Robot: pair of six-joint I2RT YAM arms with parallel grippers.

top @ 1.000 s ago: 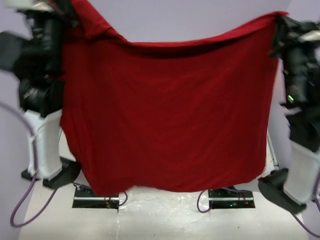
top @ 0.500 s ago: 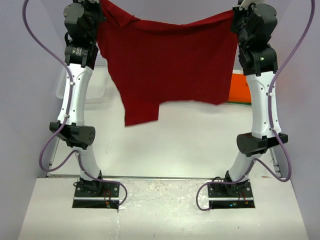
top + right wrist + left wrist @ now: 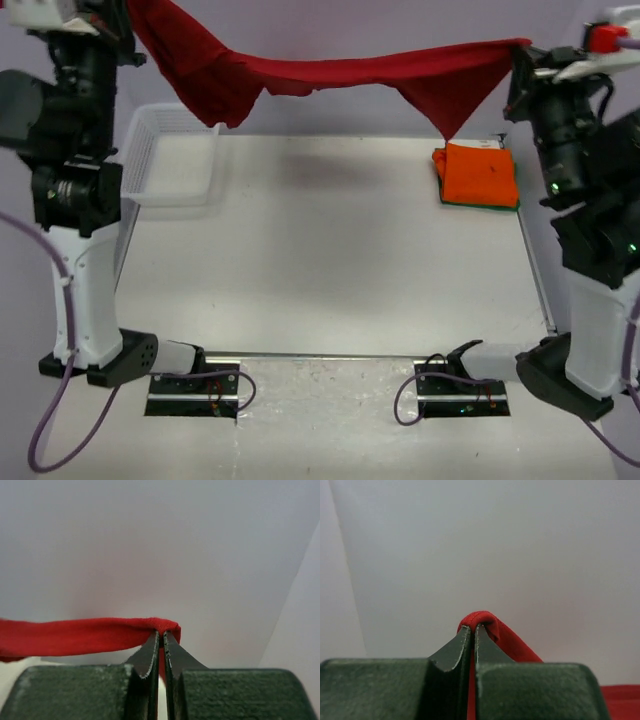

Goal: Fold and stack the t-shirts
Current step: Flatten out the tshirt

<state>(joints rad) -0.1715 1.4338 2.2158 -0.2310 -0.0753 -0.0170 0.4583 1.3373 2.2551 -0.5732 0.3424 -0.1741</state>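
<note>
The left gripper (image 3: 472, 628) and right gripper (image 3: 161, 633) each pinch the dark red t-shirt (image 3: 380, 72), strung above the table (image 3: 330, 270). The orange t-shirt (image 3: 478, 172) lies at 2 o'clock.

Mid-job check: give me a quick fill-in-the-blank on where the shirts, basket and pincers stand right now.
The dark red t-shirt hangs stretched between the left pincer and the right pincer, both ____ on it.
The folded orange t-shirt lies on a shirt whose visible edge is ____.
The white mesh basket sits on the robot's ____ side.
Missing: shut; green; left.
</note>
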